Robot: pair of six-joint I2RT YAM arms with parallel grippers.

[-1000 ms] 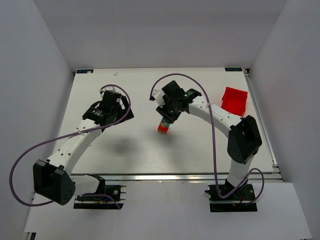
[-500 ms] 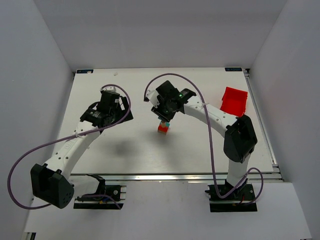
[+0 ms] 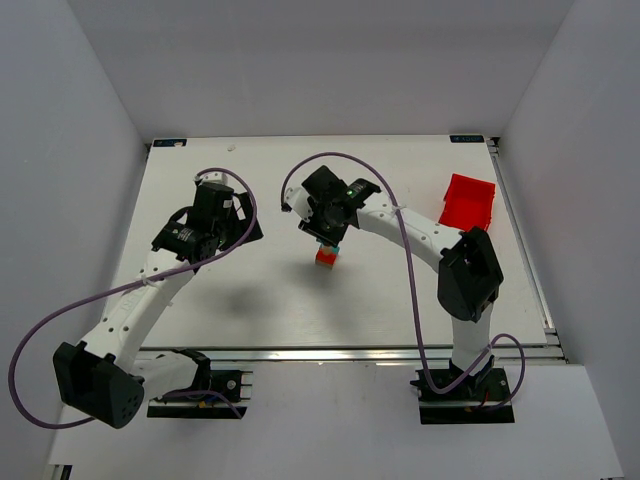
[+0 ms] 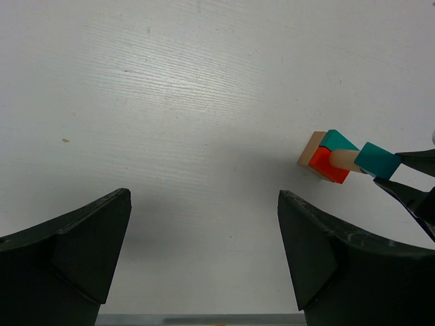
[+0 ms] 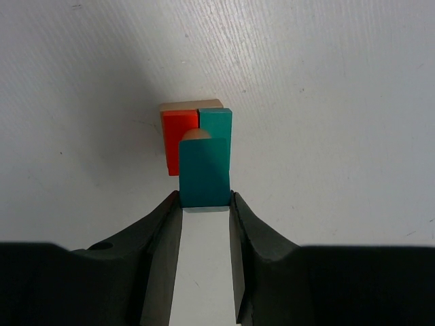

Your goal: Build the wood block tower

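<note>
- Right pincer (image 5: pixel 204 197) has shifted left and now sits over the wood block tower (image 3: pixel 326 257), mid-tabletop (image 3: pixel 400 290).
- It's clamped on a teal block (image 5: pixel 204 173), lined up with the stack, likely for placing.
- Left pincer (image 4: pixel 204 197) is wide open and empty, parked well apart.

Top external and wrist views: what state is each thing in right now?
left gripper: open, nothing between its fingers.
right gripper: shut on the teal block, over the tower.
teal block: gripped, directly above the stack; contact cannot be told.
wood block tower: standing; tan, red and teal blocks together, rounded tan piece on them.
red bin: far right, apart from the blocks, untouched.
</note>
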